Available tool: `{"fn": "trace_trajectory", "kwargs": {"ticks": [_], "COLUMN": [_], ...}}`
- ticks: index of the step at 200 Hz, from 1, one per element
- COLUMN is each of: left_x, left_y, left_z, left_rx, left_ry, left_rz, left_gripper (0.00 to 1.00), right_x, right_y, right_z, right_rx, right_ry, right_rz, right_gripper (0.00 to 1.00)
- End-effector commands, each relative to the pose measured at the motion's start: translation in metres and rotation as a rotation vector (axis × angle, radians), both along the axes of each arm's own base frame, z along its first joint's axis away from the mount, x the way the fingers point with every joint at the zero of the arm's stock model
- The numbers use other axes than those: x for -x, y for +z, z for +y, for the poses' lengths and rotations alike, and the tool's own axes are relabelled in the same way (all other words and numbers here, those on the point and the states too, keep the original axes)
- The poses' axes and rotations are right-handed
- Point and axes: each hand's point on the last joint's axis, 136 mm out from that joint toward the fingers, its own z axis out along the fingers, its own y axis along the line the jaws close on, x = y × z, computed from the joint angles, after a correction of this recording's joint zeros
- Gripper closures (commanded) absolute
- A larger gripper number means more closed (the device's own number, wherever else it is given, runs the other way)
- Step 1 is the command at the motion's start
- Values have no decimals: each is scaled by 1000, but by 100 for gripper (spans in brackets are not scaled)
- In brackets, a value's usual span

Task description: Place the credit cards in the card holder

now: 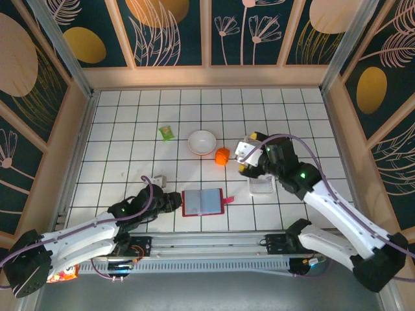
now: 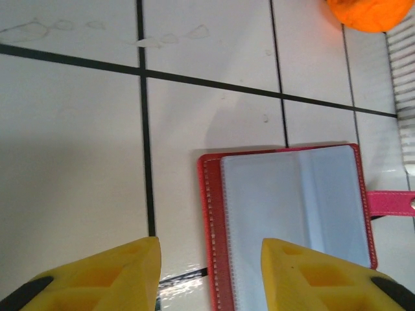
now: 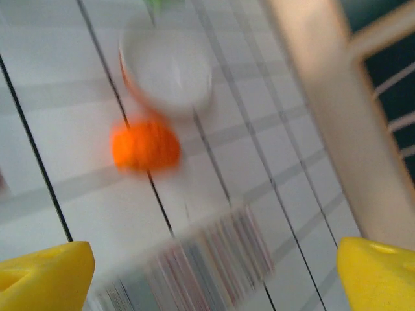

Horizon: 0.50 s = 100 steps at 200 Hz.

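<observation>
Care starts at the left end effector (image 1: 174, 201), parted and empty beside the open card holder (image 1: 202, 202), which lies flat on the bench (image 1: 130, 129). Pin its left cover. The right end effector (image 3: 214, 253), spread wide and empty, should drop squarely over the credit cards (image 3: 194, 259).

The red card holder (image 2: 292, 214) lies open and flat, pale inside up, just ahead of the left jaws; the credit cards (image 3: 201, 256), a blurred ribbed row, lie between the right jaws.

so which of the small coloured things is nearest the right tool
The orange one, just left of the right tool and beside the white bowl; the green one lies farther off, on the bowl's other side.
</observation>
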Motion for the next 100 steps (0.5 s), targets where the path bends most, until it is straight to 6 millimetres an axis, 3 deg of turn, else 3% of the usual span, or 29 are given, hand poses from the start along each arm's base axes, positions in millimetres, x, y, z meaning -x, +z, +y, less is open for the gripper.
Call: {"fn": "trace_trajectory", "kwargs": {"ticks": [1,58,100], "left_x": [-3,-2,-1], "left_y": [19,17,15], "left_z": [-17,-16,-15], "left_rx": [59,50,61], "left_ry": [-59,-65,-59], "left_rz": [-46,-49,-45], "left_gripper": [55,55,61], "right_x": [17,0,-10], "right_y": [-71,-110,-120], "right_z": [-50,-50,-45], "right_rx": [396,423,428], "right_ry": [174,214,224], "right_rz": [81,9,-27], "right_gripper": [3,2,13]}}
